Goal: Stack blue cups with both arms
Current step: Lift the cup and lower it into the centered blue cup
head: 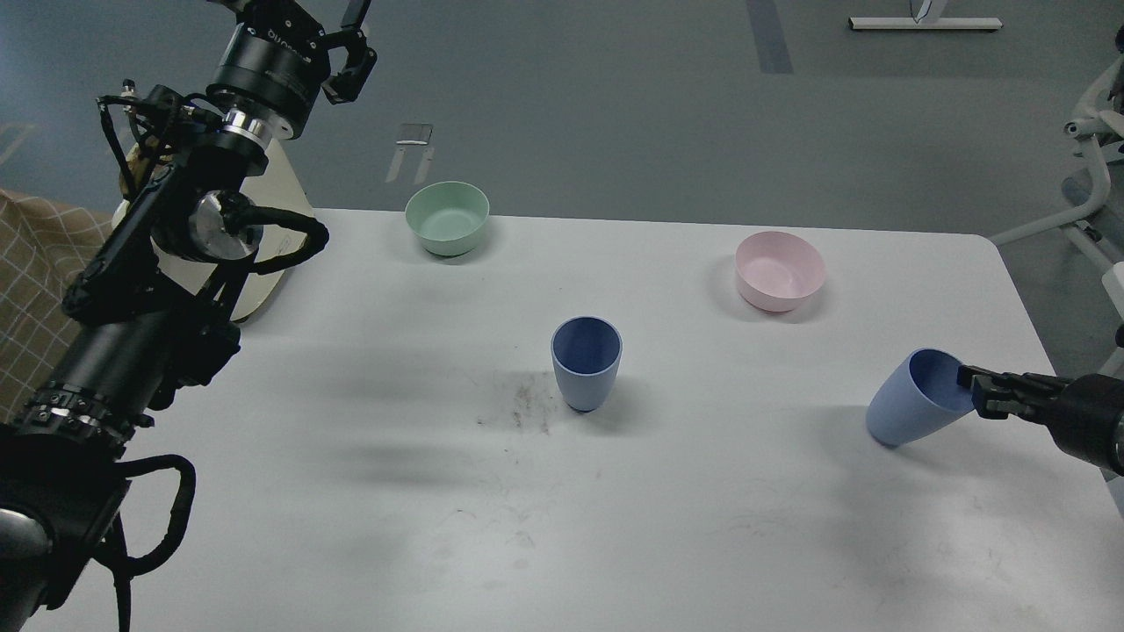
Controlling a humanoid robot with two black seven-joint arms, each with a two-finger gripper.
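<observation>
One blue cup (586,364) stands upright near the middle of the white table (439,491). The second blue cup (909,402) is at the right, tilted with its mouth toward the right and its base touching the table. My right gripper (973,386) comes in from the right edge and is shut on this cup's rim, with one finger inside the mouth. My left gripper (347,44) is raised high at the top left, far from both cups. Its fingers are spread, empty and partly cut off by the top edge.
A pale green bowl (447,218) sits at the table's back edge and a pale pink bowl (780,270) at the back right. A cream round object (268,189) and a checkered cloth (35,281) lie behind my left arm. White chair legs (1084,211) stand off the table's right.
</observation>
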